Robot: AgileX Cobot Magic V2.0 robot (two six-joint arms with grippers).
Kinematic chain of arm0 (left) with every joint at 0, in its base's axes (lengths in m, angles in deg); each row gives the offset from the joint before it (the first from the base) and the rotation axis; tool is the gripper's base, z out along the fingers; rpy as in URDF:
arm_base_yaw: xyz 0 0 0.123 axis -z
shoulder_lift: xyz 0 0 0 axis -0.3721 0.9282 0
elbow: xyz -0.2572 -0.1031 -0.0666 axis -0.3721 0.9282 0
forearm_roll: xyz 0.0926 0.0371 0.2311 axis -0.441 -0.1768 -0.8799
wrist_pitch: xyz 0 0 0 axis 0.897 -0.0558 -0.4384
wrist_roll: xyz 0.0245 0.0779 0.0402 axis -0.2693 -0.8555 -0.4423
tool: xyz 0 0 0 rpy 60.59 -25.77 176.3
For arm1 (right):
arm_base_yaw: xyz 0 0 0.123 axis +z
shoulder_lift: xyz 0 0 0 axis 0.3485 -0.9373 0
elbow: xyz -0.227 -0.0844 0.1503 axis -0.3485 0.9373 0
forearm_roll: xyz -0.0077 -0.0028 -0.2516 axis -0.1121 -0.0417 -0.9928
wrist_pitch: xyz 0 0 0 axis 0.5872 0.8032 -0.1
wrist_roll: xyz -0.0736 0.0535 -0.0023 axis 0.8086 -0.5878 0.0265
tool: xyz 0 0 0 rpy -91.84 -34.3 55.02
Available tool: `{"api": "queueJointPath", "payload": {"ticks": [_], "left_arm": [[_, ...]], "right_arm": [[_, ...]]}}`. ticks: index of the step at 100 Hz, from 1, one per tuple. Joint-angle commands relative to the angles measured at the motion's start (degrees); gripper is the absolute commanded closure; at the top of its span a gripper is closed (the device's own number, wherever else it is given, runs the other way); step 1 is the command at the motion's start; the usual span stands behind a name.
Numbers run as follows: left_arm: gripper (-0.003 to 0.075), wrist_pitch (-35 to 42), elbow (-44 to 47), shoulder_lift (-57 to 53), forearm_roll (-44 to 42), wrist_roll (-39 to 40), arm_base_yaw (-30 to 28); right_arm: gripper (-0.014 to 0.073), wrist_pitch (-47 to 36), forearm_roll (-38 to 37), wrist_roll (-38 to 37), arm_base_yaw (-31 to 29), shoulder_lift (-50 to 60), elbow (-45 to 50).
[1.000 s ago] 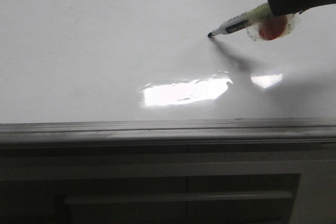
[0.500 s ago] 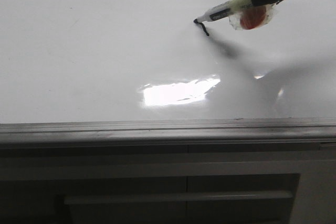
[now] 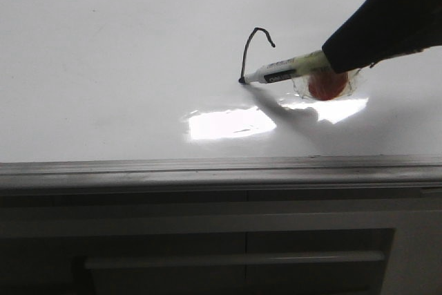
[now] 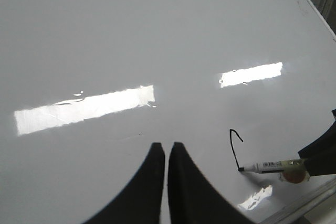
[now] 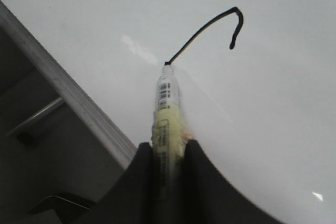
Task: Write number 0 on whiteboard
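The whiteboard [image 3: 103,53] is glossy white and fills most of each view. My right gripper [image 5: 169,148] is shut on a marker [image 3: 283,70], whose black tip touches the board at the lower end of a thin black stroke [image 3: 250,50]. The stroke is a hooked arc, open, not a closed loop. It also shows in the left wrist view [image 4: 234,148] and the right wrist view [image 5: 210,27]. My left gripper [image 4: 166,148] hovers over bare board to the left of the stroke, its jaws nearly together with nothing between them.
A grey metal edge strip [image 3: 221,169] borders the board's near side. Below it is a dark grey panel with a long bar [image 3: 235,260]. Bright glare patches [image 3: 228,122] lie on the board near the marker.
The marker has moved left and toward the near edge, drawing a short hook and then a long downward curve. The right arm's shadow and glare patch shifted with it.
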Motion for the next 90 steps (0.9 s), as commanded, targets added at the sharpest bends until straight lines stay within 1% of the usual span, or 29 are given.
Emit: {"api": "queueJointPath", "payload": {"ticks": [1, 10, 34, 42, 66, 77, 90], "left_arm": [[0.074, 4.3, -1.4, 0.4, -0.5, 0.6, 0.0], [0.074, 4.3, -1.4, 0.4, -0.5, 0.6, 0.0], [0.074, 4.3, -1.4, 0.4, -0.5, 0.6, 0.0], [0.074, 4.3, -1.4, 0.4, -0.5, 0.6, 0.0], [0.074, 4.6, -1.4, 0.4, 0.6, 0.6, 0.0], [0.074, 4.6, -1.4, 0.4, 0.6, 0.6, 0.0], [0.074, 4.6, -1.4, 0.4, 0.6, 0.6, 0.0]], "right_arm": [[0.066, 0.1, -0.3, -0.1, -0.5, 1.0, -1.4], [0.066, 1.1, -2.2, -2.8, -1.0, 1.4, -1.4], [0.066, 5.3, -13.3, -13.5, -3.6, 3.5, -1.4], [0.066, 5.6, -15.5, -15.8, -4.5, 4.8, -1.4], [0.066, 4.2, -16.7, -17.6, -7.9, 7.2, -1.4], [0.066, 0.8, -16.7, -17.8, -9.1, 7.2, -1.4], [0.066, -4.1, -16.7, -18.0, -9.3, 6.7, -1.5]]}}
